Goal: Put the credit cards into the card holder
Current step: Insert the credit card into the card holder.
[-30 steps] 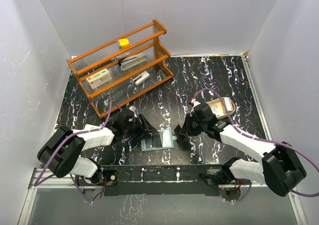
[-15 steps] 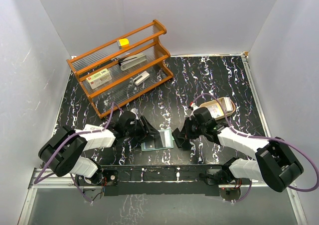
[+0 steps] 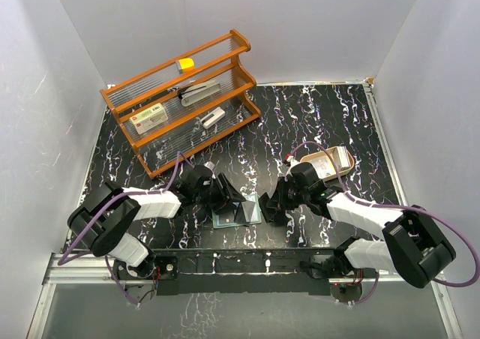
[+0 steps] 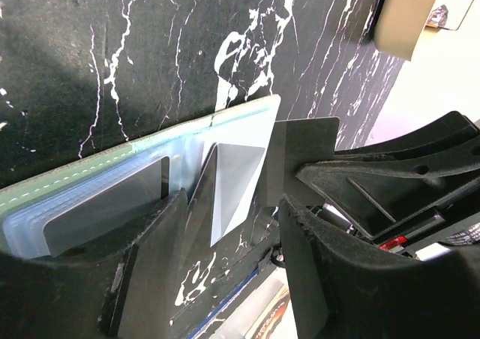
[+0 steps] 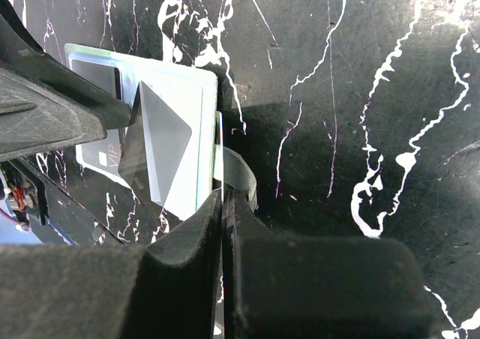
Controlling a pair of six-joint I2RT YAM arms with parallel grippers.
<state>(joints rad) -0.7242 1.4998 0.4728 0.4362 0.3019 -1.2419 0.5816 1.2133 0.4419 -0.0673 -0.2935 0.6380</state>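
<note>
The card holder lies open on the black marbled table between my two grippers, pale blue-grey inside. A grey card sits in one of its pockets, and a dark card printed VIP shows in the right wrist view. One pale inner leaf stands lifted at an angle. My left gripper is open over the holder, its fingers astride that leaf. My right gripper is shut on the holder's thin right edge flap.
A tan oval tray sits behind the right arm with pale flat items in it. The orange wooden rack stands at the back left, holding a white box with a red label and small items. White walls enclose the table.
My left gripper has slid right onto the holder, and the inner leaf now stands up between its fingers. The right gripper has stayed pinched at the holder's right edge.
</note>
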